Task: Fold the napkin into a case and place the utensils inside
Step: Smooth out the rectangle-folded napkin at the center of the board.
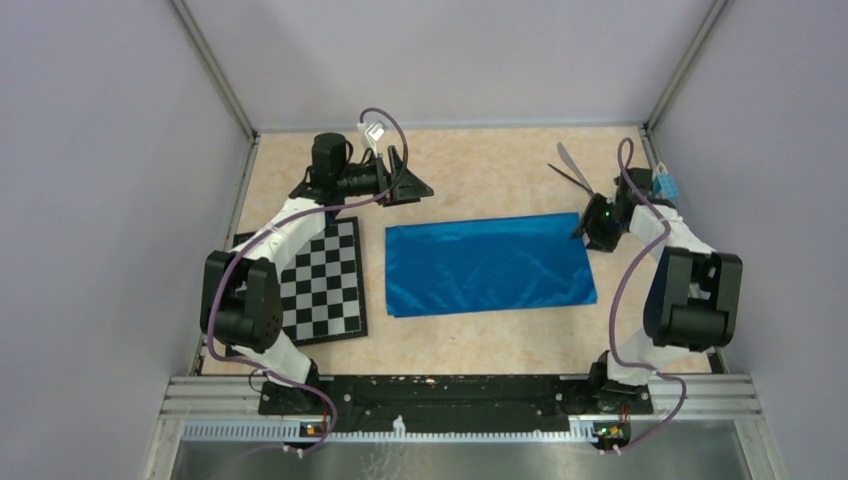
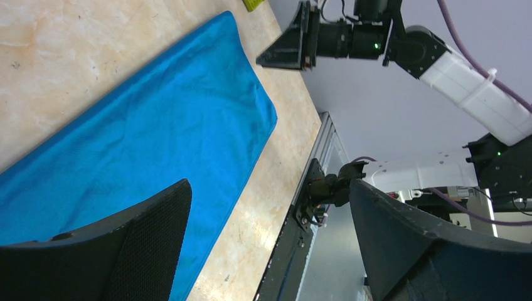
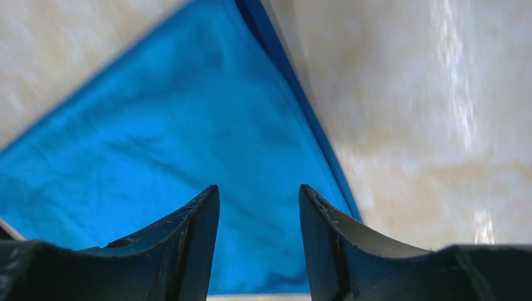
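Observation:
The blue napkin [image 1: 490, 265] lies flat on the table as a wide oblong, two layers showing at its right edge. My left gripper [image 1: 415, 188] is open and empty, hovering just beyond the napkin's far left corner; its wrist view shows the napkin [image 2: 157, 138] beneath the wide-apart fingers [image 2: 150, 238]. My right gripper [image 1: 588, 228] is open and empty over the napkin's far right corner [image 3: 188, 125], with the cloth between its fingertips [image 3: 258, 194]. The silver knife [image 1: 568, 160] and the thin black utensil [image 1: 570, 178] lie at the back right, beyond the right gripper.
A black-and-white chessboard [image 1: 325, 285] lies left of the napkin under the left arm. A small light-blue block [image 1: 665, 185] sits by the right wall. A yellow-green piece [image 2: 254, 4] shows at the top of the left wrist view. Walls enclose the table.

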Available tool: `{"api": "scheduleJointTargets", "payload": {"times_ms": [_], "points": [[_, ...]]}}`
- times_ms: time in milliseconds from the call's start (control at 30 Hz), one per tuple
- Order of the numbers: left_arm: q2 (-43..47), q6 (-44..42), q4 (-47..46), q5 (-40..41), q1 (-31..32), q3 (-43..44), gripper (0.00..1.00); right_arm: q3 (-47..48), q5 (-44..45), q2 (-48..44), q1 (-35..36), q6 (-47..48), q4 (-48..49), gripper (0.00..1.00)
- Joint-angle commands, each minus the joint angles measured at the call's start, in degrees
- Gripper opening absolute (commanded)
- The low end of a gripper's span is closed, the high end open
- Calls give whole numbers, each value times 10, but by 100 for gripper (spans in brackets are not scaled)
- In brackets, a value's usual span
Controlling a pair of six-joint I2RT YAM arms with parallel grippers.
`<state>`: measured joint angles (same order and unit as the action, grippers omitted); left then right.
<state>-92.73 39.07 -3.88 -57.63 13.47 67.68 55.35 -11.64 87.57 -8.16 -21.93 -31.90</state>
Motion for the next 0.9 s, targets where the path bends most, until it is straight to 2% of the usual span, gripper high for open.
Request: {"api": "scheduleJointTargets", "payload": {"times_ms": [0,100,200,400,500,867], "points": [[6,-11,-18,-4,-3,-2,99,90,-53,85,-14,-1,103,51],[6,-15,-14,-3,-3,1,99,137,-116,154,-42,9,113,47],[3,-22,-7,-1,-3,4,99,165,-124,186,-44,30,106,45],[-2,-24,-4,-2,-3,6,99,166,-144,200,-51,38,121,45],[-3,-24,-4,-2,-3,6,99,160,-151,208,-51,39,123,37],[-4,-24,-5,-5,-3,7,99,164,-155,209,-54,43,134,21]]}}
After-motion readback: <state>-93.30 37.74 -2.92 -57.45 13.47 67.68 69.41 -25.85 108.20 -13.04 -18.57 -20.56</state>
